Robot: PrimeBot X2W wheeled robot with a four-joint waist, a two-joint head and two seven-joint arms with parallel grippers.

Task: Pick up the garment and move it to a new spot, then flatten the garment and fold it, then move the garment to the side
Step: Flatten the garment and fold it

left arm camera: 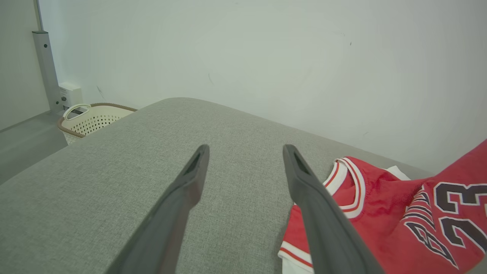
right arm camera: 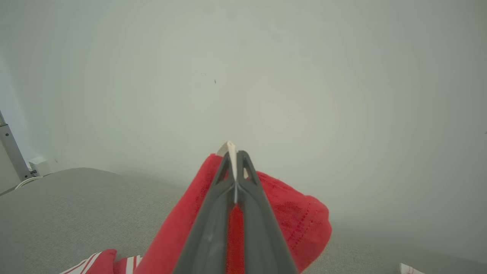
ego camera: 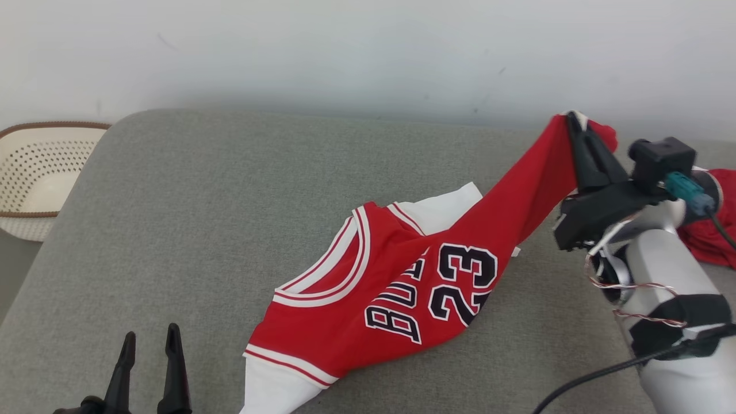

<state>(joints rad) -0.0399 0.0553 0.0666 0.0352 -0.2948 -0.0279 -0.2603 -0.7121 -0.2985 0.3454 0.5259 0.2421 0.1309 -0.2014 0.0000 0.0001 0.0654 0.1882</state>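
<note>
A white perforated basket [ego camera: 34,172] sat off the grey cushion's [ego camera: 201,201] left edge. My left gripper [ego camera: 150,333] hovered above the cushion's near left part, its 2 fingers spread and holding nothing. The red jersey [ego camera: 368,287] numbered 23 lay across the cushion's middle, with 1 corner lifted over its far right, pinched tight in my right gripper [ego camera: 575,118].

A grey fabric cushion [ego camera: 201,230] bears a red basketball jersey [ego camera: 402,276], with another red garment [ego camera: 704,246] right of the jersey.
</note>
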